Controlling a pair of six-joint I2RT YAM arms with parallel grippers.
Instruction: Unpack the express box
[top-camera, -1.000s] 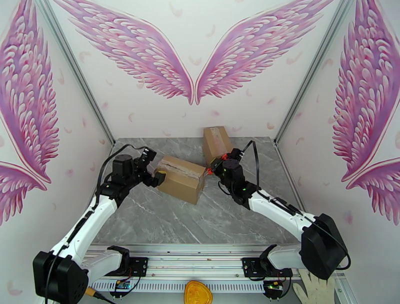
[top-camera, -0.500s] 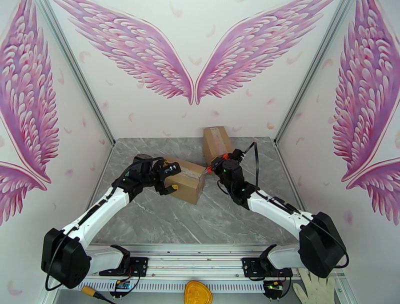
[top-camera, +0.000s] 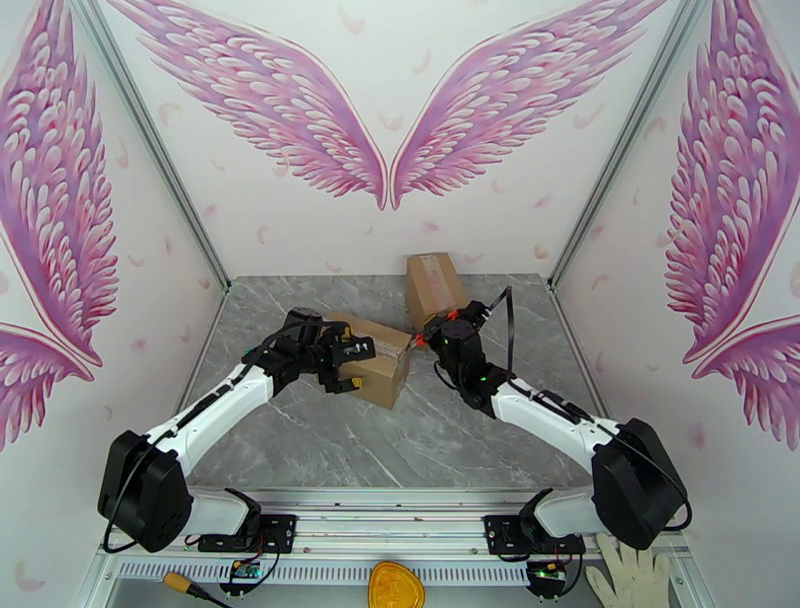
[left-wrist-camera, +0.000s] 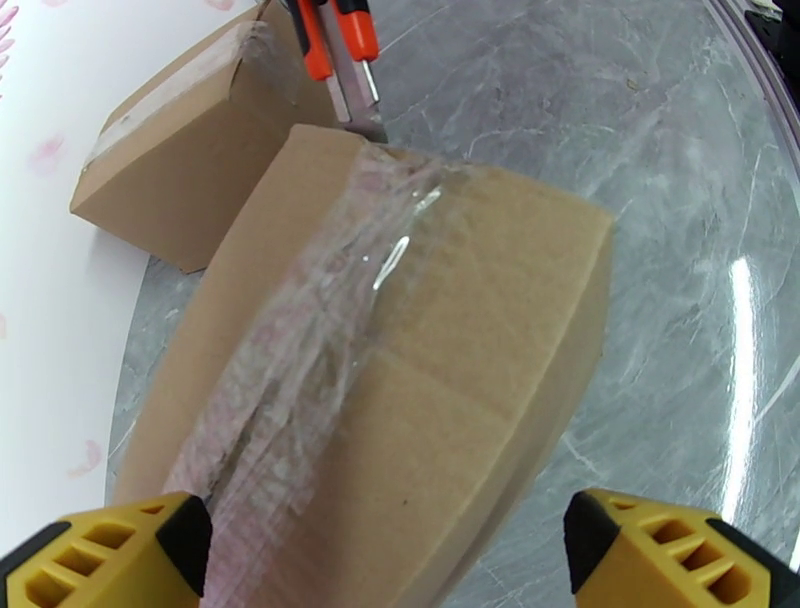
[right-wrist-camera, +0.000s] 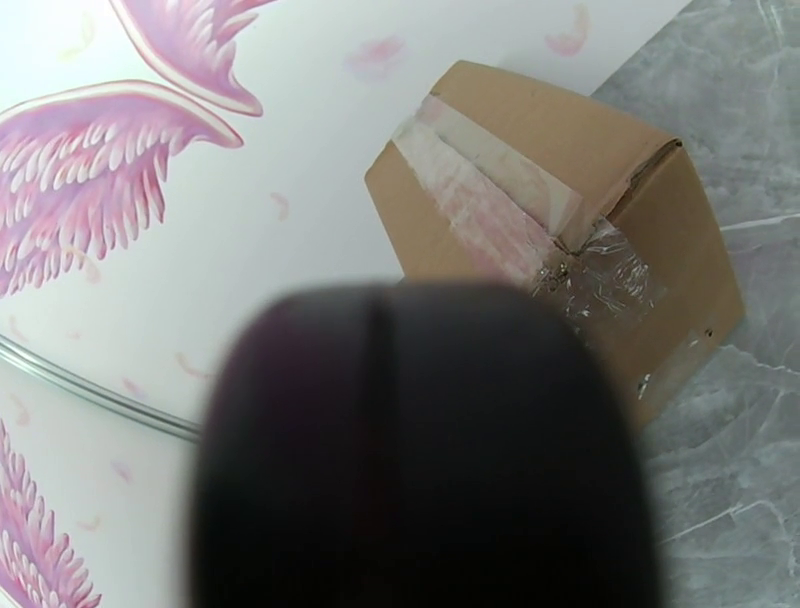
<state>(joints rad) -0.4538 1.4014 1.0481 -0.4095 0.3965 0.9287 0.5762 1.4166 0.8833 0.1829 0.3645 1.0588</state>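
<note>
I see the express box (left-wrist-camera: 420, 330) at frame centre on the worktop (left-wrist-camera: 650, 150), under my released left end effector (left-wrist-camera: 388, 530) (its taped seam (left-wrist-camera: 330, 300) runs to upper centre), where the right end effector (top-camera: 437, 335) grasps a knife (left-wrist-camera: 345, 50).

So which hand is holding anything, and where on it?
Right hand grips the cutter by its handle, blade tip at the taped edge of the box. Left hand is open, holding nothing.
</note>
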